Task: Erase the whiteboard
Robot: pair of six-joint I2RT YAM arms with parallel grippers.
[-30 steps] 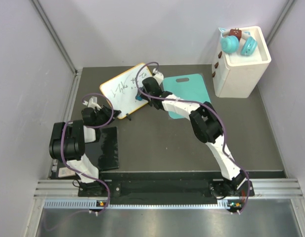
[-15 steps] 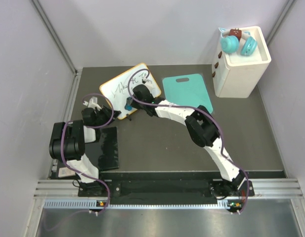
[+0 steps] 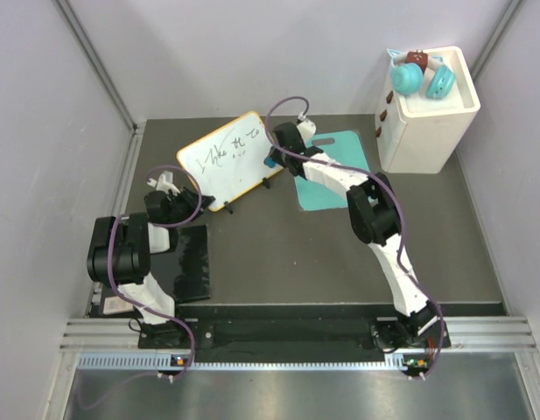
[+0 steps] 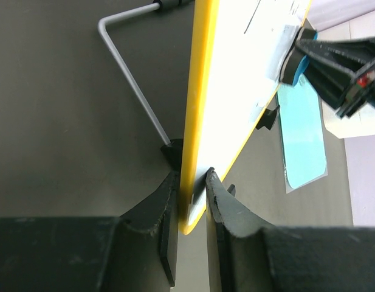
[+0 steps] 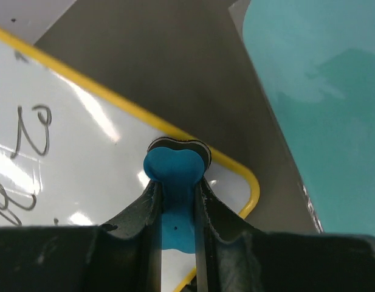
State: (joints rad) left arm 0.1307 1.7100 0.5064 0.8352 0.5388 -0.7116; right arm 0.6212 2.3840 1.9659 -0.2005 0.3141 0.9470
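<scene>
The whiteboard stands toward the far left of the table, turned at an angle, with black handwriting across its face. The left wrist view shows its yellow-orange frame edge-on and a bent wire leg behind it; a small black clip sits on the lower edge.

Just right of the whiteboard lies a teal cutting board, flat on the table and partly covered by the right arm. Further right of the whiteboard, well apart from it, stands a white box with teal round items on top. Nearer than the whiteboard, on its left side, lies a black mat.

The left arm is folded low beside the mat. Its claw reaches to the whiteboard's near left corner and pinches the frame there, one finger on the back and one on the face.

The right arm stretches long from its base, over the cutting board, to the whiteboard's right corner. Its claw is pressed together on a blue eraser. The eraser's head meets the white surface just inside the frame, near the rounded corner. The writing lies to the eraser's left, apart from it.
</scene>
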